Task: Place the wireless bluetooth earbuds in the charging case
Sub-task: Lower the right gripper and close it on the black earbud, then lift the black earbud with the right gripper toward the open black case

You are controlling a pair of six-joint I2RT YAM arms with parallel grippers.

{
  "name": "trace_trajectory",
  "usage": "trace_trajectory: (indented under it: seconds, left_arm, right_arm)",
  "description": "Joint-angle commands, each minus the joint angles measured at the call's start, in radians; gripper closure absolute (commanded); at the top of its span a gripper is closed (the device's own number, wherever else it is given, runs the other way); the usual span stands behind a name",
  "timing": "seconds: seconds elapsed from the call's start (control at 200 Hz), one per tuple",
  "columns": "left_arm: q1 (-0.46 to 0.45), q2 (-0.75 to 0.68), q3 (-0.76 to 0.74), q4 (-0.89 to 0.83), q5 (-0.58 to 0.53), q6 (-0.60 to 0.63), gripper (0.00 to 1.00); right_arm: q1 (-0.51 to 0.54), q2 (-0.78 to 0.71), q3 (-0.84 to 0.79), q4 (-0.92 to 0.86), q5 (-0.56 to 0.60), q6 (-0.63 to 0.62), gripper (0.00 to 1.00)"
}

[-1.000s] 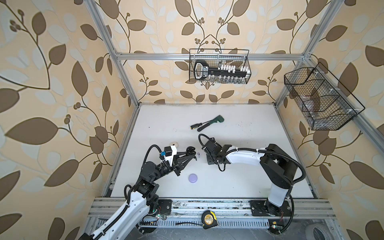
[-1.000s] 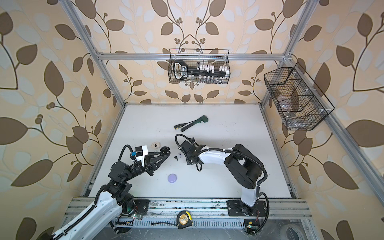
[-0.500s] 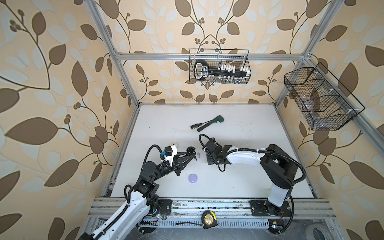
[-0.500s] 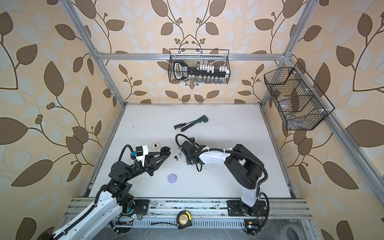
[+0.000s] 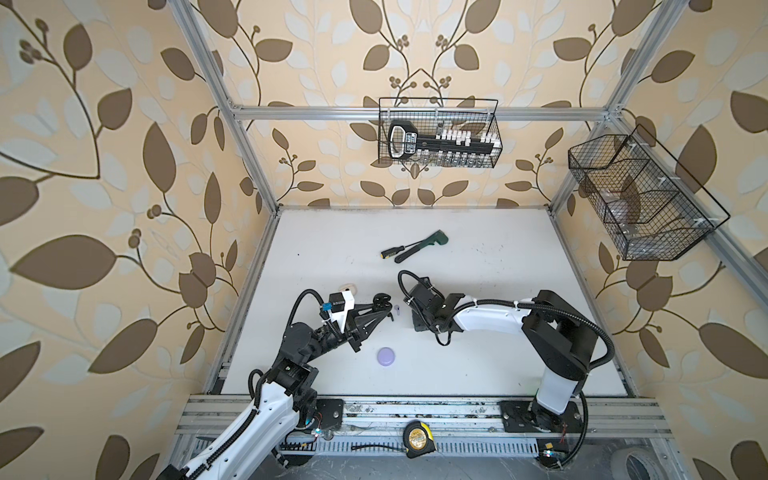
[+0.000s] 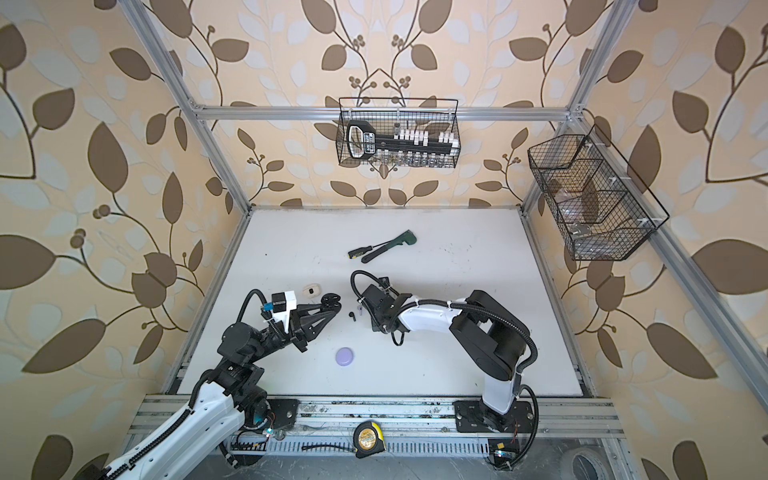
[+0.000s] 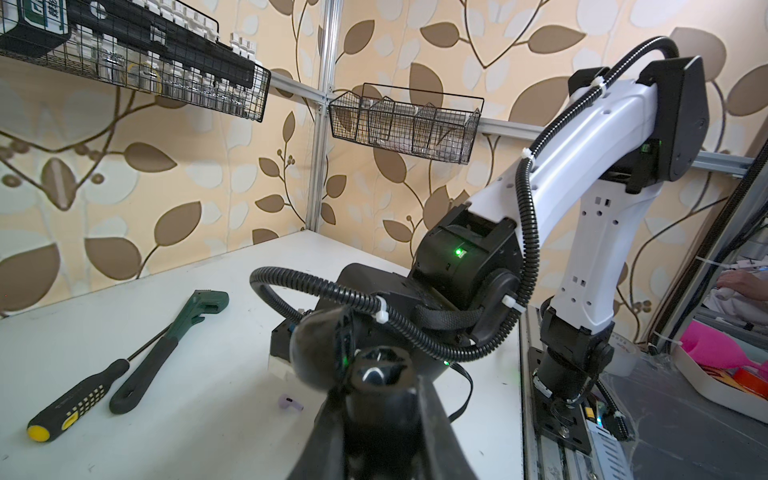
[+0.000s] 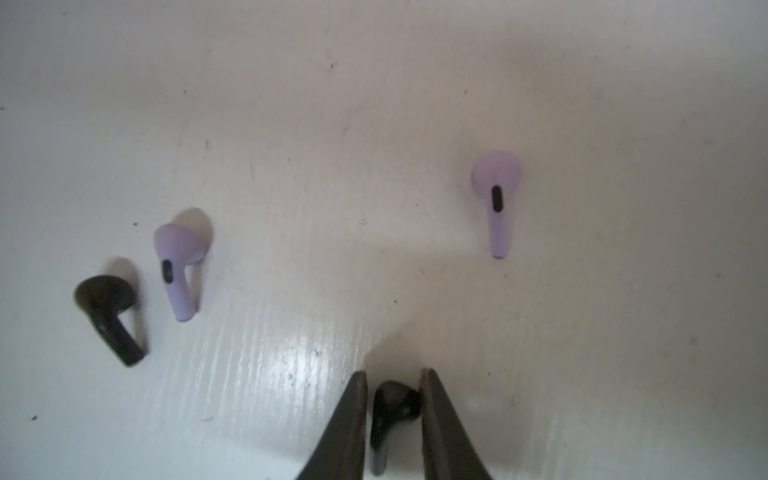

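Right hand (image 8: 394, 374) flanking black earbud (image 8: 395, 405) — tiny, rounded head, short stem

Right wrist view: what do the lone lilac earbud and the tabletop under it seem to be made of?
Lone lilac earbud: likely moulded plastic, matte; even colour, soft shading, no sharp glints. Tabletop: probably white laminate or coated board, semi-gloss; a streaked glare patch, fine scratches and specks show.
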Motion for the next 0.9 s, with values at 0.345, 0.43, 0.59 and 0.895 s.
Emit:
trace_trajectory:
  seconds: [0.345,0.43,0.59,0.895]
  left_arm:
    - [0.005,-0.002,0.025,0.034,0.038,0.011,1.00]
    - [0.005,-0.002,0.025,0.033,0.038,0.011,1.00]
    - [0.004,-0.002,0.025,0.034,0.039,0.012,1.00]
    - [0.001,0.043,0.022,0.026,-0.011,0.070,1.00]
  right_arm:
    - [0.016,0.018,-0.042,-0.047,-0.008,0.034,0.76]
    - [0.016,0.018,-0.042,-0.046,-0.007,0.035,0.80]
    - [0.016,0.013,-0.043,-0.047,-0.006,0.038,0.83]
    - [0.017,-0.061,-0.053,-0.044,0.030,0.053,0.84]
